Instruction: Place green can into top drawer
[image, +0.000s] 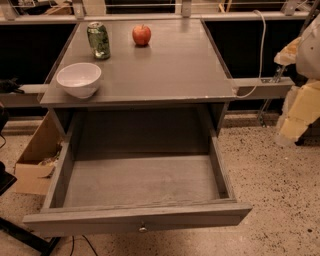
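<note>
Currently pre-grasp: green can (98, 40) upright on bench (170, 70), top drawer (135, 215) pulled open. Hand (299, 112) at right edge, well apart, open. Next: reach can, grip.

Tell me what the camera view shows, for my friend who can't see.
A small green drink can stands on a grey wooden table, beside a red apple and a white bowl, above the wide grey top drawer, which is pulled open. The robot's pale end effector hangs at the right edge, away from the table.

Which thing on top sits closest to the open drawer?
The white bowl, at the front left; green can and apple stand farther back. Claw hangs far right.
</note>
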